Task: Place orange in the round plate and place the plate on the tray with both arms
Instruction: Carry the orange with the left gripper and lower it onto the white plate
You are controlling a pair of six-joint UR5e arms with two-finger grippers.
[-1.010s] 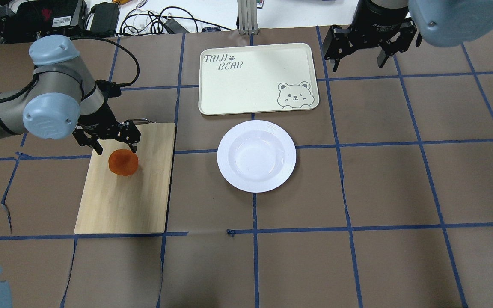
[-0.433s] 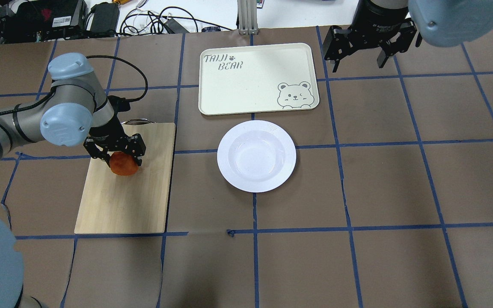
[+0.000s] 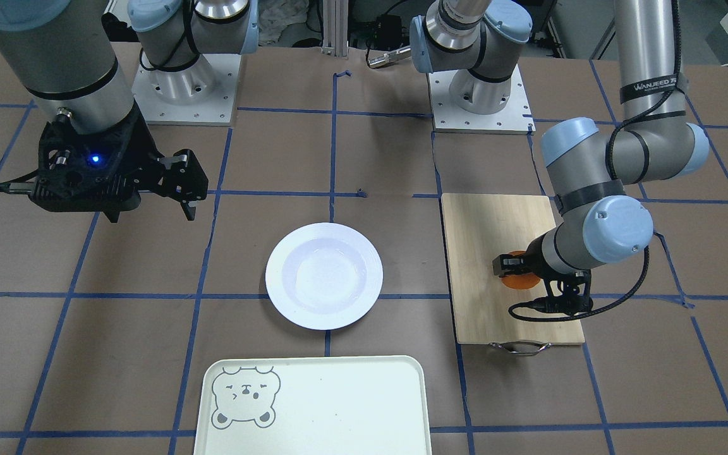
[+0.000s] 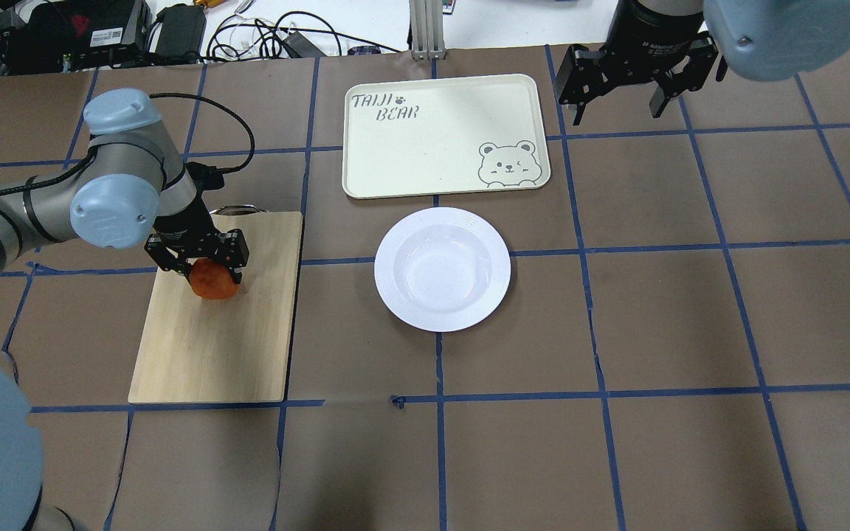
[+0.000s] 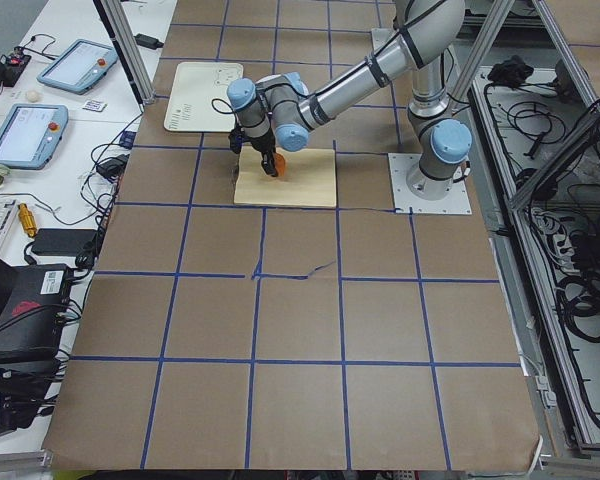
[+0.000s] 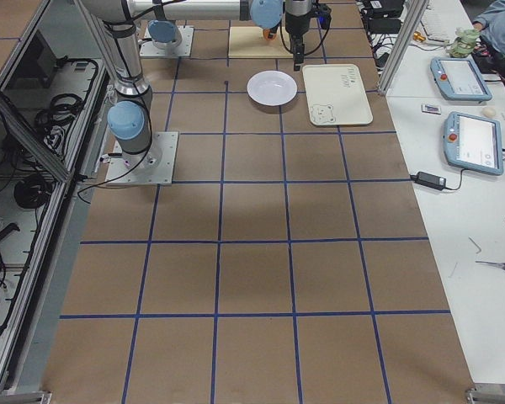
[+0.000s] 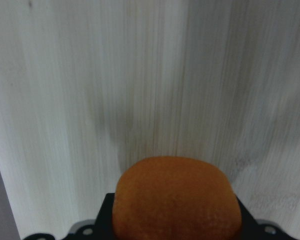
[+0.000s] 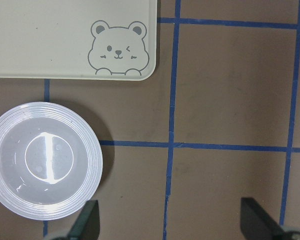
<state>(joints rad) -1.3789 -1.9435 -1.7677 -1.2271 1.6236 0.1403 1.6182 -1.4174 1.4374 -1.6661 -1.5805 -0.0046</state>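
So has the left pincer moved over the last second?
Yes. In the overhead view the left pincer has shifted toward the cutting board's near edge, from just beyond the orange to around it.

Orange (image 7: 176,200): finely dimpled peel, matt with a faint sheen.
Round plate (image 4: 442,268): white, glossy, smooth well, ridged rim.
Tray (image 4: 425,147): pale plastic, smooth, satin finish, grey printed drawing.
Cutting board (image 4: 233,346): light wood, straight grain, matt; handle (image 3: 515,346) of shiny metal.
Table cover (image 4: 661,324): brown paper, matt, slightly creased; blue tape lines (image 4: 690,248).
Left arm (image 4: 26,214), right arm (image 3: 60,57): grey-silver metal tubes, smooth light-blue caps.
Left gripper (image 4: 201,274), right gripper (image 4: 617,118): black, matt.
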